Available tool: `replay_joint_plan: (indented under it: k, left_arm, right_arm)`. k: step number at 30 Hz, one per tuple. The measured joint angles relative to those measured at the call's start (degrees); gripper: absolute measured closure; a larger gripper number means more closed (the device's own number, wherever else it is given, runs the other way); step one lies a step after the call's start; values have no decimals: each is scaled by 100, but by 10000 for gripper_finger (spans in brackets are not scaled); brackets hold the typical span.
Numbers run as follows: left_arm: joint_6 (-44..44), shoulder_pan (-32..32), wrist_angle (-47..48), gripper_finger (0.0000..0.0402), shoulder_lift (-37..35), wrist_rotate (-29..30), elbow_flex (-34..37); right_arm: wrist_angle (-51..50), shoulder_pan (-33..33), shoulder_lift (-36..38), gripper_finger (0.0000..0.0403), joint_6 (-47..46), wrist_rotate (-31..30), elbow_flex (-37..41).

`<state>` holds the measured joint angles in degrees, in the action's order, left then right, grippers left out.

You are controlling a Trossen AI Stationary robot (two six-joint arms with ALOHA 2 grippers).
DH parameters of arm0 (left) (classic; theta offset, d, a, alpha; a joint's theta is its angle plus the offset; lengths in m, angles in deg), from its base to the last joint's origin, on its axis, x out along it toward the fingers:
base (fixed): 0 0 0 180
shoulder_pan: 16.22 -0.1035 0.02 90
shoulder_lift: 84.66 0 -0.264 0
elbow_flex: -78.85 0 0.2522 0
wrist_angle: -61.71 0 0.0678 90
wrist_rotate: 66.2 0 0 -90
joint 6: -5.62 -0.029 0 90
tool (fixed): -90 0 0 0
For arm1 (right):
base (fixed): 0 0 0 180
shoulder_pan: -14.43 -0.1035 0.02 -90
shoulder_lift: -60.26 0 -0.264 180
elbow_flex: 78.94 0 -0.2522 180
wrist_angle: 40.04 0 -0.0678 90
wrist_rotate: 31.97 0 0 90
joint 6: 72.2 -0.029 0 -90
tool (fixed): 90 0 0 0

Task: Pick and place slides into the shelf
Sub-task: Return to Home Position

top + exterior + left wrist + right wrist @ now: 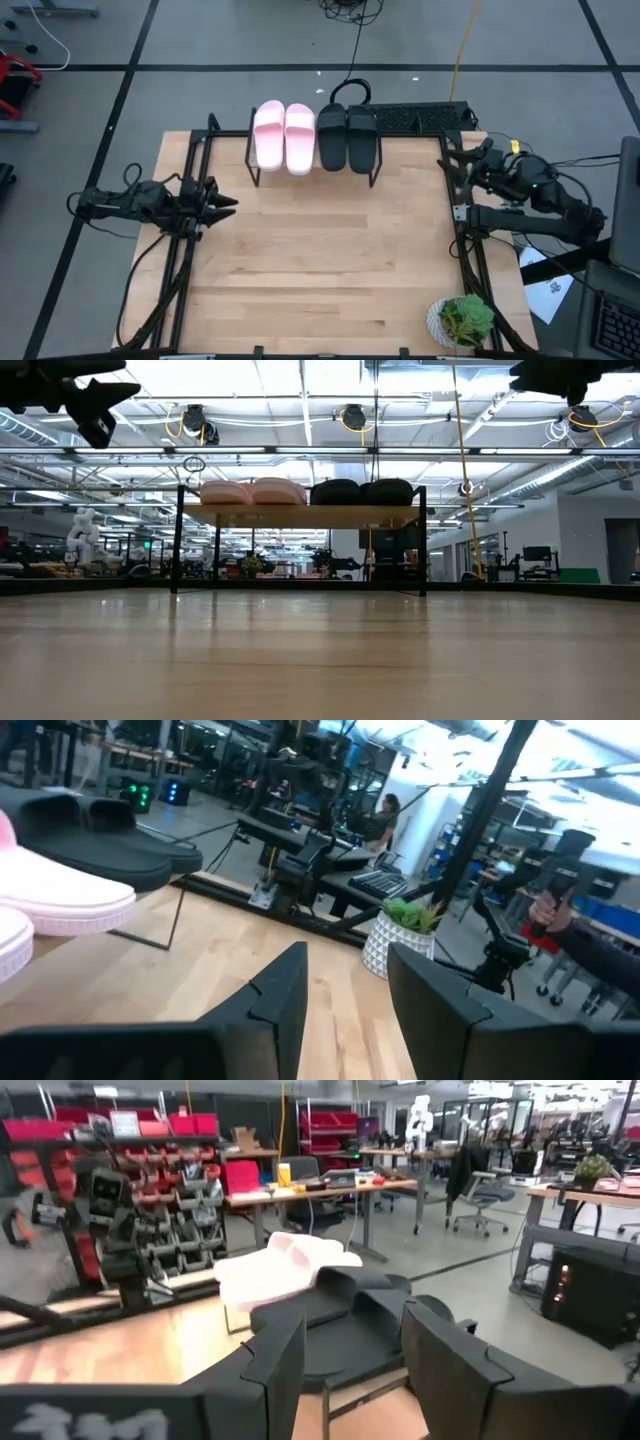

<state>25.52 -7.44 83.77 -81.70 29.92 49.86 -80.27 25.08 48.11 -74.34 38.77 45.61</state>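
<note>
shelf (300,516): pink slides (285,137) beside black slides (347,137) | left claw (228,207): apart, over bench (320,260) left | right claw (447,160): apart, bench right

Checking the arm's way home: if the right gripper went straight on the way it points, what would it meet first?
Most likely the black slides on the shelf: they lie straight ahead of the open right gripper, though how far is unclear.

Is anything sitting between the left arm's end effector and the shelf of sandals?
Nothing. In the high view, only bare wooden table lies between the left end effector and the shelf.
</note>
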Motion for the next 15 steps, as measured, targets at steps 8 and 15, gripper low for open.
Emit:
replay_joint_plan:
  k: [8, 15]
  left_arm:
    - [-139, 41, 93, 266, 202, -6, 98]
    - [-135, 41, -655, 266, 226, 35, 752]
  right_arm:
    - [900, 0, 588, 248, -192, -2, 893]
    - [558, 0, 986, 248, -690, -5, 1269]
